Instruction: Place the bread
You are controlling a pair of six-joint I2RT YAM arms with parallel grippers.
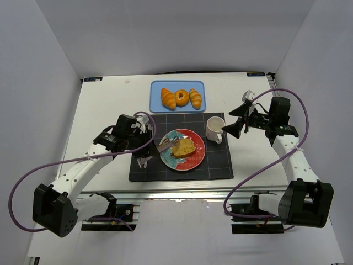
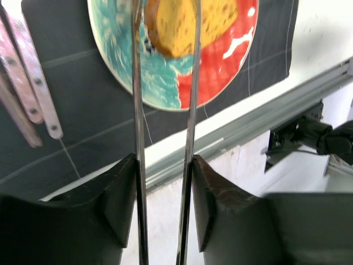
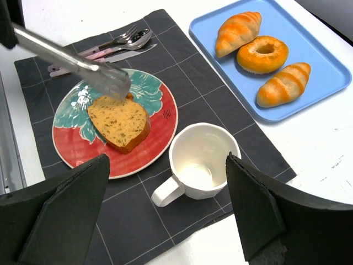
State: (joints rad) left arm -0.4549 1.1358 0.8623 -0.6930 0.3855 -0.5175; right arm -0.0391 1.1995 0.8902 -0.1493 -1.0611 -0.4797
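Note:
The bread (image 1: 183, 148) is a golden-brown slice lying flat on a red and teal plate (image 1: 193, 161) on a dark placemat. It also shows in the right wrist view (image 3: 118, 121) and the left wrist view (image 2: 187, 22). My left gripper (image 1: 144, 152) (image 2: 164, 165) is closing on metal tongs (image 2: 138, 110). The tongs (image 3: 83, 69) reach over the plate, their tips at the slice's far edge; I cannot tell whether they pinch it. My right gripper (image 1: 234, 120) (image 3: 165, 160) is open and empty, hovering to the right of a white mug (image 3: 204, 163).
A blue tray (image 1: 156, 105) at the back holds two croissants and a ring pastry (image 1: 181, 97). The white mug (image 1: 214, 128) stands on the placemat (image 1: 218, 165) right of the plate. Pink-handled cutlery (image 3: 110, 47) lies left of the plate.

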